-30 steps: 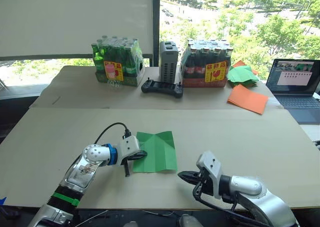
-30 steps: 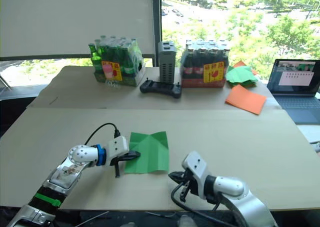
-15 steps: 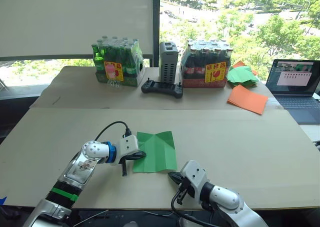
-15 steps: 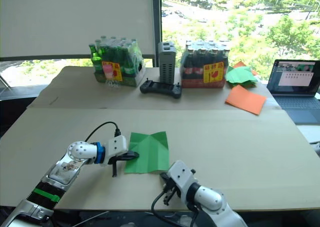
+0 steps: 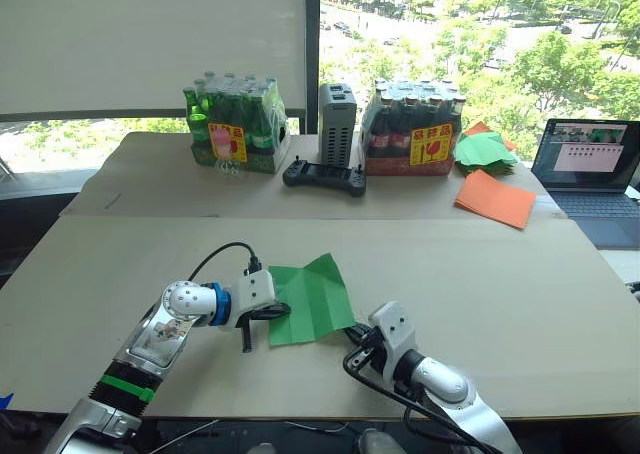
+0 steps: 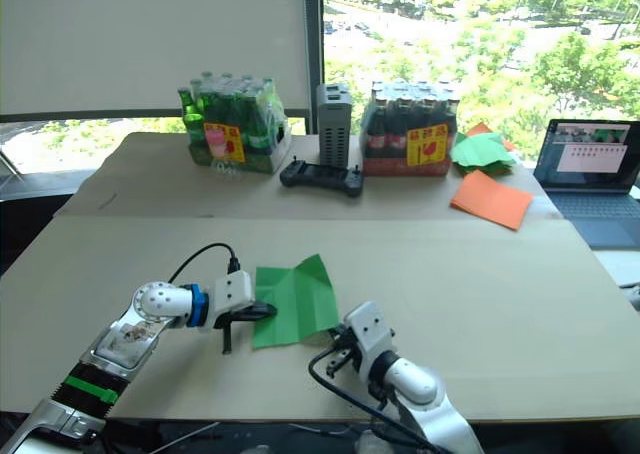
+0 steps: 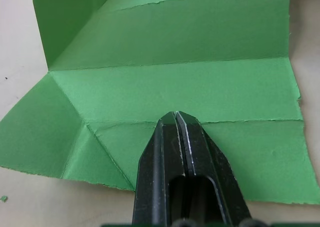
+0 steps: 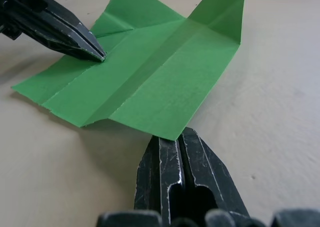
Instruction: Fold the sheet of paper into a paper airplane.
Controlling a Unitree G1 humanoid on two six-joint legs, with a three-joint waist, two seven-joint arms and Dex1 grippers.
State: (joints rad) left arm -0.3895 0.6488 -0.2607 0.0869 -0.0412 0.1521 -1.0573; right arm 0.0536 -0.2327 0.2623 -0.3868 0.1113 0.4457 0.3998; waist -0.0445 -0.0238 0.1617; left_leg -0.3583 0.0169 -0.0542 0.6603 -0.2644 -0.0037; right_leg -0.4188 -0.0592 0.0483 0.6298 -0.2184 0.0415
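The bright green sheet of paper lies creased on the near table, its far corners sticking up and its right side tilted up off the surface. My left gripper is shut, its tip pressing down on the sheet's left part. My right gripper is shut too, and its tip touches the sheet's near right corner. I cannot tell whether that tip is under the corner. The left gripper also appears in the right wrist view, resting on the paper.
At the back stand a pack of green bottles, a grey box, a black controller and a pack of dark bottles. A heap of green folded papers, an orange sheet and a laptop are back right.
My right gripper has come in to the sheet's near right corner. The sheet's right side has risen and the sheet has turned slightly. The left gripper stays pressed in place.
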